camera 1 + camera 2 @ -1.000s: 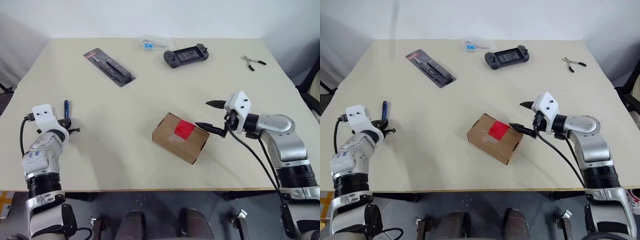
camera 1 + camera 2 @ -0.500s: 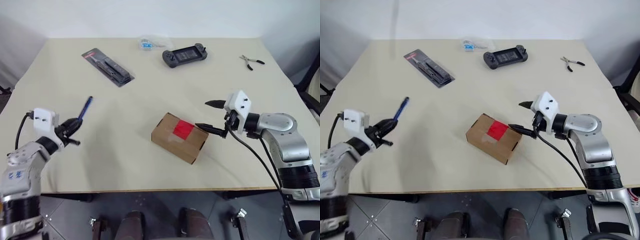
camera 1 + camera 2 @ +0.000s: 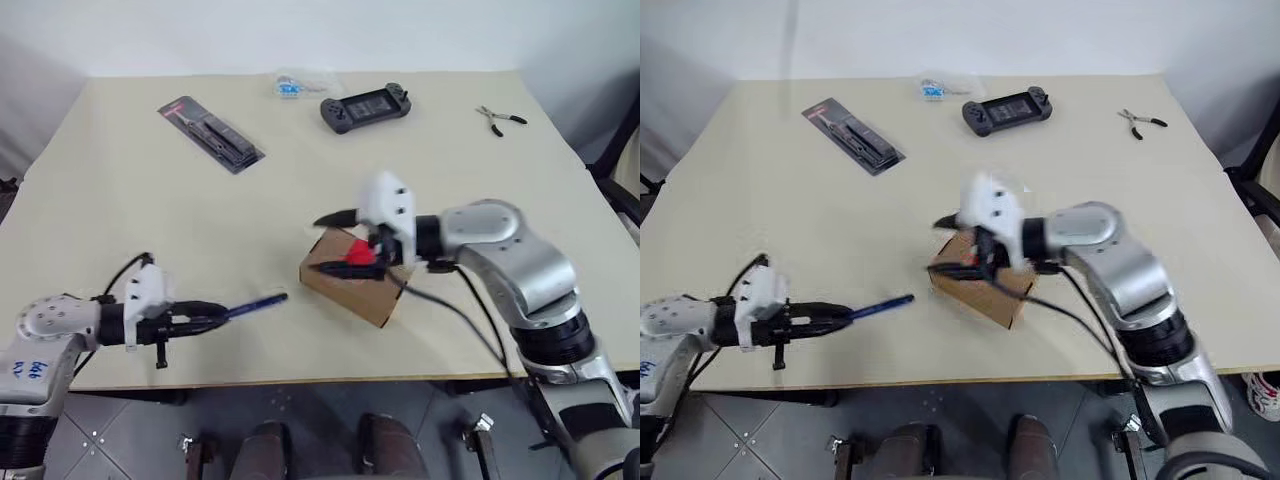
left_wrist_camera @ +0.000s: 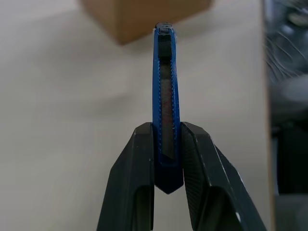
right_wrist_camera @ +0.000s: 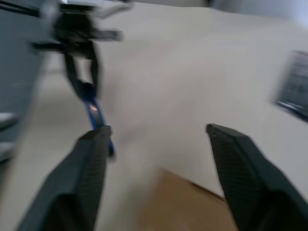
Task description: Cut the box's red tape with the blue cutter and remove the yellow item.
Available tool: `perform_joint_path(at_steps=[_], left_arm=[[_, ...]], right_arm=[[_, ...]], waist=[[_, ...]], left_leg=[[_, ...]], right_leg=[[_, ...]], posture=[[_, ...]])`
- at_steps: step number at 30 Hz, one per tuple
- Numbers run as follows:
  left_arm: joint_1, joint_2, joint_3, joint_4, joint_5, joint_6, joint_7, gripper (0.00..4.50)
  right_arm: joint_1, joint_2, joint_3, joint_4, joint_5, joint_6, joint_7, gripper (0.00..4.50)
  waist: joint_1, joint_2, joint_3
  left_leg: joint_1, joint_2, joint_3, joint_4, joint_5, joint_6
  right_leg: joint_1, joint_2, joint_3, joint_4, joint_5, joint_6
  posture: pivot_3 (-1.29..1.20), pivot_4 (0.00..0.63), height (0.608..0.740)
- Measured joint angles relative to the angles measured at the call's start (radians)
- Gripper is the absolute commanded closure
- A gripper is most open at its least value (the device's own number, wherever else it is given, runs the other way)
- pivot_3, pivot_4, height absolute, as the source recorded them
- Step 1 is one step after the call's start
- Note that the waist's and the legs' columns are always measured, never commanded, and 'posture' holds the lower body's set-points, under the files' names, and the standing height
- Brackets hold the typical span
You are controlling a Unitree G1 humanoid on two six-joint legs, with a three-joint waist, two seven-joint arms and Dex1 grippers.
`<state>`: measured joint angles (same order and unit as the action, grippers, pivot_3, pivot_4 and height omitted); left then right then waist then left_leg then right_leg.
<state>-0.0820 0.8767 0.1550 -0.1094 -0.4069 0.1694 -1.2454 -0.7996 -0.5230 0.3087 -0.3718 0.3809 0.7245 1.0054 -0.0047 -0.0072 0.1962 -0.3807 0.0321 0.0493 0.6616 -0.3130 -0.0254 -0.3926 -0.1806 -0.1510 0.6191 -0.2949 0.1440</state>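
Cream table (image 3: 120,190), small cardboard box (image 3: 372,290) near the front-middle. Looks light, so pin its sides; right gripper (image 3: 335,243) open over it, left gripper (image 4: 166,159) clamping the slim cutter (image 3: 255,302).

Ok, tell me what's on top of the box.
Red tape sits on the box, with the open right gripper over it. Part of the top is covered; nothing inside shows.

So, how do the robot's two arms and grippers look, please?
Both arms are silver-grey metal with black joint rings. Each wrist has a white boxy block and loose black cables. The left gripper and right gripper have two black tapered fingers. The left forearm bears blue handwriting.
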Motion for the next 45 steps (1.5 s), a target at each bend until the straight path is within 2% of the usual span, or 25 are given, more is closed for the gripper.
perform_joint_path(at_steps=[3, 6, 10, 14, 26, 33, 45], left_arm=[[0.000, 0.011, -0.031, -0.001, 0.027, -0.039, -0.031, 4.04], [0.001, 0.016, -0.064, 0.000, 0.066, -0.085, -0.045, 4.04], [0.003, 0.007, -0.067, 0.015, 0.111, -0.157, -0.015, 4.04], [0.013, -0.042, -0.059, 0.058, 0.148, -0.223, 0.072, 4.04], [0.100, -0.037, -0.047, 0.030, 0.137, -0.232, 0.096, 4.04], [0.107, -0.037, -0.040, 0.025, 0.137, -0.221, 0.097, 4.04], [0.119, -0.031, -0.035, 0.021, 0.136, -0.222, 0.099, 4.04]], right_arm=[[-0.009, 0.026, 0.075, 0.004, -0.042, -0.023, -0.012, 3.36], [-0.035, 0.017, 0.217, 0.030, -0.165, -0.139, 0.023, 4.48], [-0.034, 0.037, 0.338, 0.099, -0.271, -0.289, 0.060, 4.48], [-0.024, 0.099, 0.353, 0.199, -0.314, -0.395, 0.067, 4.48], [-0.016, 0.095, 0.400, 0.408, -0.464, -0.690, 0.178, 4.48], [-0.018, 0.128, 0.398, 0.469, -0.497, -0.788, 0.192, 4.48], [-0.041, 0.157, 0.379, 0.491, -0.521, -0.814, 0.218, 4.48]], waist=[[0.001, 0.000, 0.000], [0.000, 0.000, 0.000], [-0.002, 0.000, 0.000], [-0.003, 0.000, 0.000], [-0.010, -0.001, 0.000], [-0.016, 0.000, 0.000], [-0.023, 0.000, 0.000]], left_leg=[[-0.007, 0.000, 0.000, 0.003, 0.000, 0.001], [-0.007, 0.000, 0.001, 0.003, 0.000, 0.001], [-0.007, 0.000, 0.001, 0.003, 0.000, 0.001], [-0.007, 0.000, 0.001, 0.004, 0.000, 0.001], [-0.006, 0.000, 0.001, 0.004, 0.000, 0.001], [-0.006, 0.000, 0.001, 0.005, 0.000, 0.001], [-0.005, 0.000, 0.001, 0.005, 0.000, 0.001]], right_leg=[[-0.005, 0.000, 0.000, 0.000, 0.000, 0.000], [-0.006, 0.000, 0.000, 0.000, 0.000, 0.000], [-0.006, 0.000, 0.000, 0.001, 0.000, 0.000], [-0.006, 0.000, 0.000, 0.002, 0.000, 0.000], [-0.005, 0.000, 0.000, 0.002, 0.000, 0.000], [-0.005, 0.000, 0.000, 0.002, 0.000, 0.000], [-0.005, 0.000, 0.001, 0.003, 0.000, 0.000]], posture=[[0.00, 0.150, 0.740], [0.00, 0.150, 0.740], [0.00, 0.150, 0.740], [0.00, 0.150, 0.740], [0.00, 0.150, 0.740], [0.00, 0.150, 0.740], [0.00, 0.150, 0.740]])
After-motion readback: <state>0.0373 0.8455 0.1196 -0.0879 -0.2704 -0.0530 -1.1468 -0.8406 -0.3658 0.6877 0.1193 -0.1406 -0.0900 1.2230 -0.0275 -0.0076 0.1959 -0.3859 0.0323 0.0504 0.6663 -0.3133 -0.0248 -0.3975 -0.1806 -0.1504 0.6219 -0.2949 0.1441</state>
